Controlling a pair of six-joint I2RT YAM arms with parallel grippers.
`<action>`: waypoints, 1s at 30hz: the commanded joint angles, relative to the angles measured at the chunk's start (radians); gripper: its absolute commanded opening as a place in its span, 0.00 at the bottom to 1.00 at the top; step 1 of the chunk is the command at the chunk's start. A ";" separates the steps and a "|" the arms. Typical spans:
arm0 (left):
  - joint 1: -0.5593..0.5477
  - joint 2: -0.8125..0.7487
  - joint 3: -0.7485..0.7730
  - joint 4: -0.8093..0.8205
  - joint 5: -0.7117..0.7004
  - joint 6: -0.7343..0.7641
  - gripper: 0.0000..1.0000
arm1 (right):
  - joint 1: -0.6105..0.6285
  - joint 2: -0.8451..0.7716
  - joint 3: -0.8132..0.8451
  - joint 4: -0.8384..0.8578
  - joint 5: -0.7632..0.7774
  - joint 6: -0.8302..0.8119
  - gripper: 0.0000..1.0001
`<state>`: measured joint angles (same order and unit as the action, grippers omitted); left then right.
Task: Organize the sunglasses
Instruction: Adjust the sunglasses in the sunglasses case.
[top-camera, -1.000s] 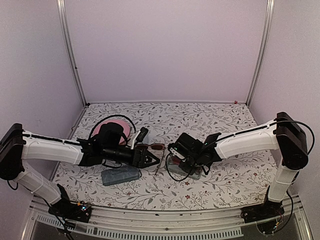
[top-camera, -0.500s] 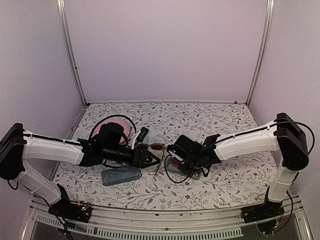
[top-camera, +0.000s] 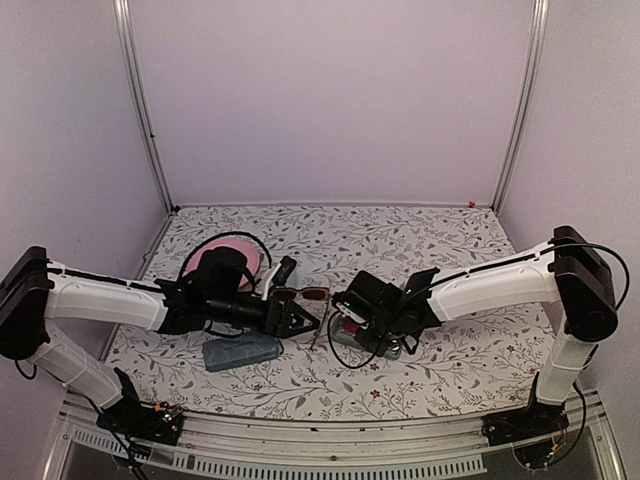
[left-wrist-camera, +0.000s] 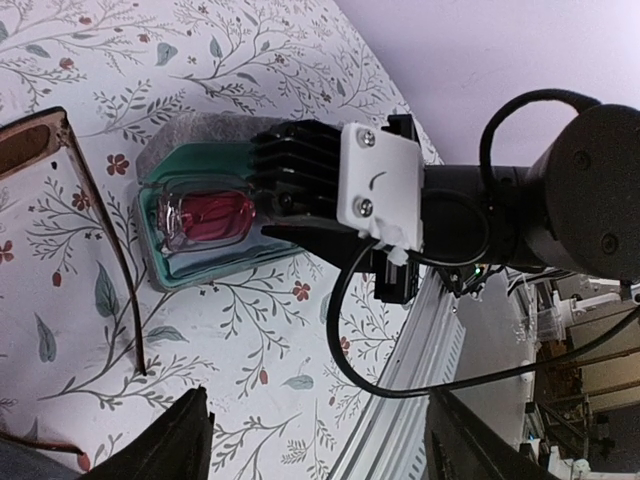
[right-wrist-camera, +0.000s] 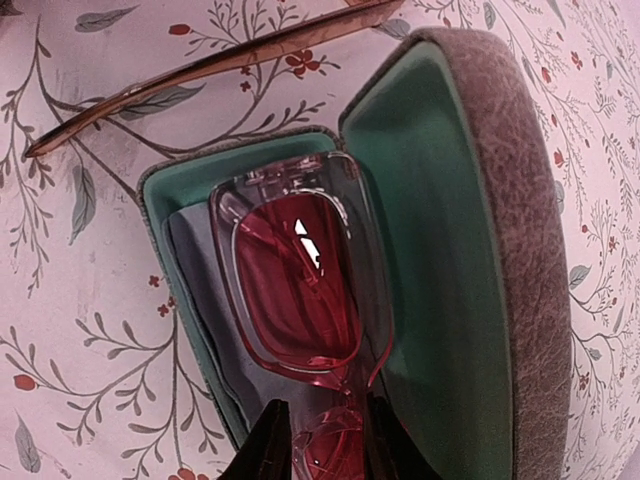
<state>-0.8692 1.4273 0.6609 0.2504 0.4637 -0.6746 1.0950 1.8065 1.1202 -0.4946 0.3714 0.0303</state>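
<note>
Right gripper (right-wrist-camera: 322, 440) grips pink glasses (right-wrist-camera: 295, 270) inside open green-lined case (right-wrist-camera: 505, 250).

The far half of the table (top-camera: 400, 228) is lying open except for a pink round thing at the left, giving either arm room to pass. The middle is crowding up. The left pincer (left-wrist-camera: 325, 445), its fingers spread wide, is facing the right pincer (right-wrist-camera: 326, 442) across a narrow strip of table. The dark-framed sunglasses (top-camera: 310, 296) are lying across that strip, one temple stretching toward the near edge. The open grey-brown case (right-wrist-camera: 500, 230) is taking up the right side, and the pink-framed glasses (right-wrist-camera: 295, 290), pinched by the right pincer, are filling its tray. A black cable (left-wrist-camera: 338, 320) is looping beside the case. The blue-grey case (top-camera: 240, 351) is sitting close along the left arm's near side.
</note>
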 joint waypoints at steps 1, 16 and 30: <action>0.009 0.008 -0.015 0.024 0.010 -0.001 0.74 | 0.009 0.025 0.021 -0.010 -0.019 0.005 0.28; 0.009 0.011 -0.017 0.023 0.008 0.002 0.74 | 0.009 -0.004 0.001 0.027 -0.150 -0.057 0.33; 0.009 0.013 -0.018 0.025 0.008 0.001 0.74 | 0.009 -0.074 -0.015 0.045 -0.113 -0.039 0.54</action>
<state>-0.8692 1.4273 0.6548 0.2504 0.4633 -0.6777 1.0988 1.8011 1.1168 -0.4713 0.2165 -0.0193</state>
